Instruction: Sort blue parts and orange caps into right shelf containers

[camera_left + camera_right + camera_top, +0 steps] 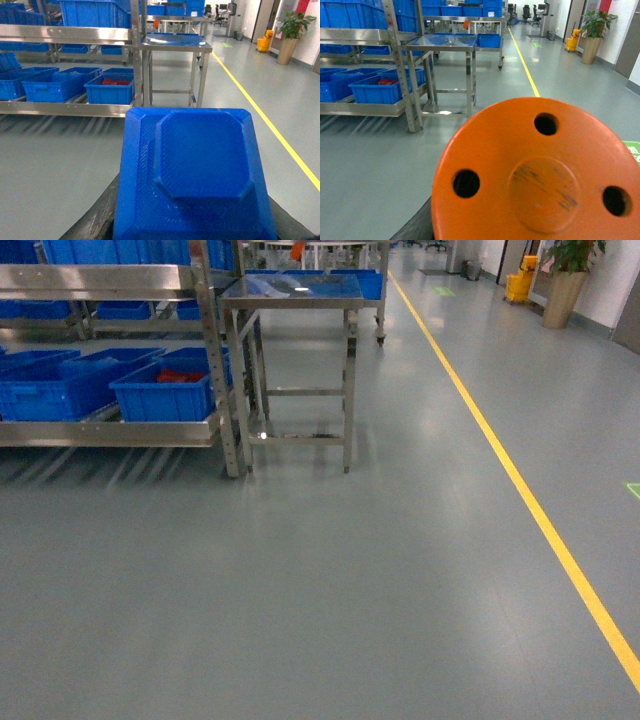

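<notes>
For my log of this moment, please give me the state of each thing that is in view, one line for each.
blue part: close under left wrist camera, hand hidden
orange cap: close under right wrist camera, hand hidden
crate with red items: on lowest shelf, partly filled
neighbouring crate: on same shelf, contents unclear
steel table: standing beside the shelf

Grey floor out front, yellow line running down it. Steel shelf on the left holds blue crates side by side, the nearest one showing red pieces. Just beside the shelf stands a steel tabletop.
</notes>
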